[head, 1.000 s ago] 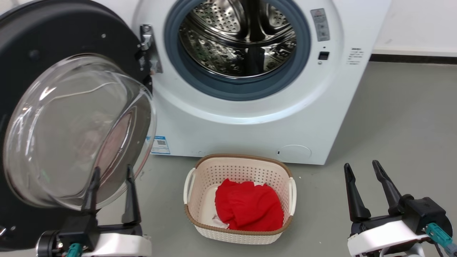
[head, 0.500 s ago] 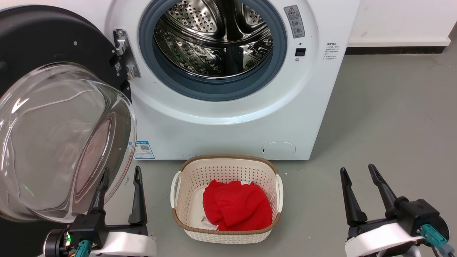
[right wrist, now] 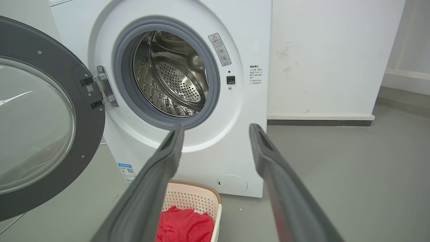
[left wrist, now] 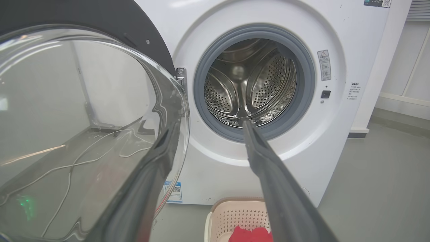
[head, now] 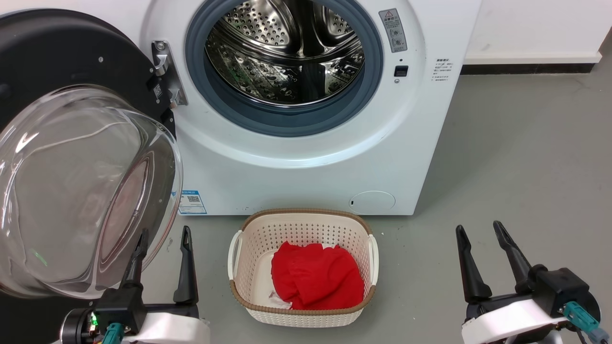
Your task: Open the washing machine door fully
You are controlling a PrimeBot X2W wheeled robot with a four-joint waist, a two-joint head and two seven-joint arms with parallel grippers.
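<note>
Left end effector [head: 164,233]: fingers apart, nothing between them, at the near left just beside the lower right edge of the door [head: 71,52]. In the left wrist view the left end effector [left wrist: 211,124] has one finger lying across the rim of the window [left wrist: 84,117]; whether it touches the glass cannot be told. Right end effector [head: 478,227]: also spread and empty, low at the near right over bare floor [head: 526,143], well apart from the door.

The door hangs swung out to the left of the machine [head: 296,177] on its hinge [head: 165,71], which sits at the left edge of the drum [head: 287,52]. Its inner face and bulging window [head: 81,191] turn toward the right and near. Seen from the right wrist, the door [right wrist: 90,134] stands at a wide angle with the drum mouth quite uncovered.

The governing relation is that the door lies left of and beyond the left end effector, and its hinge axis is upright. Any remaining travel would therefore be a swing leftward and away, best driven by a push on the inner face. The left arm is much the nearer. The task appears at or close to completion.

A basket [head: 306,212] holding red cloth [head: 315,277] stands on the floor between the two end effectors, outside the door's arc.
</note>
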